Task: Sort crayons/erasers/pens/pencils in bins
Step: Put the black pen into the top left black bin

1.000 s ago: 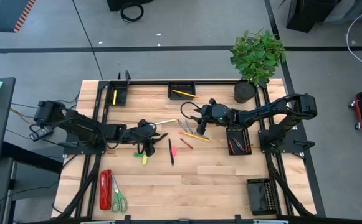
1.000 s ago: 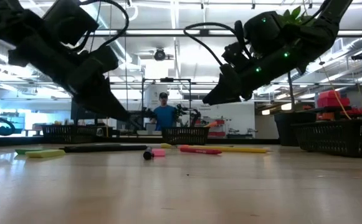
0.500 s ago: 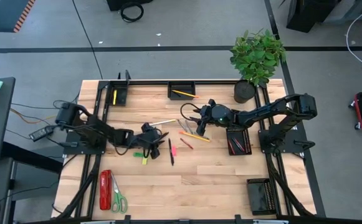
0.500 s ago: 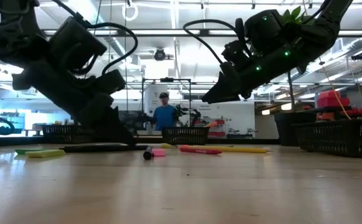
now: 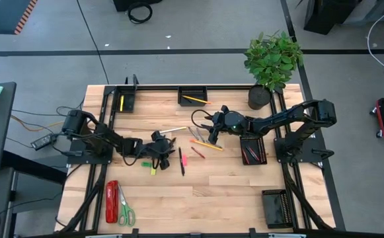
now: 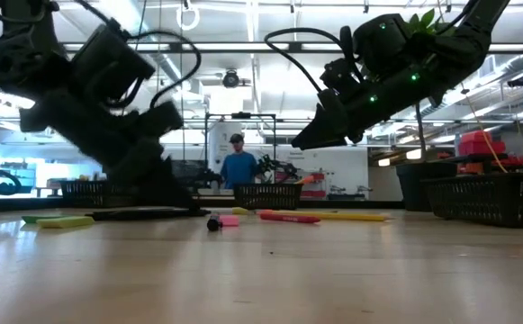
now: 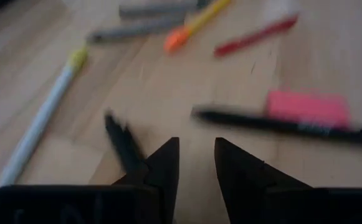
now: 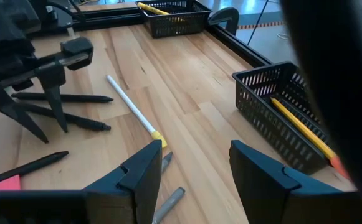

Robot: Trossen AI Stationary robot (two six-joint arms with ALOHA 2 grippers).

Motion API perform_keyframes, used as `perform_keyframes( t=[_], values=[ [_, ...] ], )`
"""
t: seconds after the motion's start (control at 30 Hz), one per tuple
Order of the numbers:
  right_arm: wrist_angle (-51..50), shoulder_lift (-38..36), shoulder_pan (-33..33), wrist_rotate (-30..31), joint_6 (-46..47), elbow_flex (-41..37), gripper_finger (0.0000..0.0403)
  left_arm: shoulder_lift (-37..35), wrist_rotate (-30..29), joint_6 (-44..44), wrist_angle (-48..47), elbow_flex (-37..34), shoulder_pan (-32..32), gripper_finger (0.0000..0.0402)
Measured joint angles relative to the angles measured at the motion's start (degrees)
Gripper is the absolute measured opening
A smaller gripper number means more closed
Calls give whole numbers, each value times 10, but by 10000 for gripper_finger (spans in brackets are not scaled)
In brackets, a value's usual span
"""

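Left gripper (image 5: 157, 149): we see its fingers a little apart, low by the black pen (image 5: 181, 160).
Right gripper (image 5: 213, 135): fingers apart, above the loose pens.
Risk: we might knock the pen away.

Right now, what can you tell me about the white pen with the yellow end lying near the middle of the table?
The white pen is a slim, straight stick, white along nearly its whole length with a short yellow tip at one end. It looks like plastic. It lies flat on the bare wooden table, slanted, between the two arms, with grey pens just past its yellow tip. Nothing grips it: the left gripper has come down beside it with fingers slightly apart, and the right gripper hangs open above.
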Motion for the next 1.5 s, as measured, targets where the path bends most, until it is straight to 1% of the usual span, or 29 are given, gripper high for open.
perform_keyframes(
  t=[0.3, 0.5, 0.6, 0.83, 1.03, 1.23, 1.37, 1.5],
  values=[
    [-3, 0, 0, 0, -1, 0, 193, -40, -2, 27, -8, 5, -3, 109],
    [-3, 0, 0, 0, -1, 0, 193, -38, -25, 8, -107, 4, -1, 107],
    [-5, 0, 0, 0, -1, 0, 193, -39, -27, -13, -128, 6, 5, 107],
    [-5, 0, 0, 0, -1, 0, 193, -38, -25, -15, -127, 5, 6, 107],
    [-5, 0, 0, 0, -3, 0, 193, -56, -24, 30, -82, 4, -11, 106],
    [-6, 0, 0, 0, -5, 0, 193, -81, -84, 61, -127, 4, -17, 98],
    [-8, 0, 0, 0, -5, 0, 193, -71, -85, 26, -190, 4, -4, 94],
    [-11, 0, 0, 0, -5, 0, 193, -57, -90, -3, -191, 4, 2, 95]
  ],
)
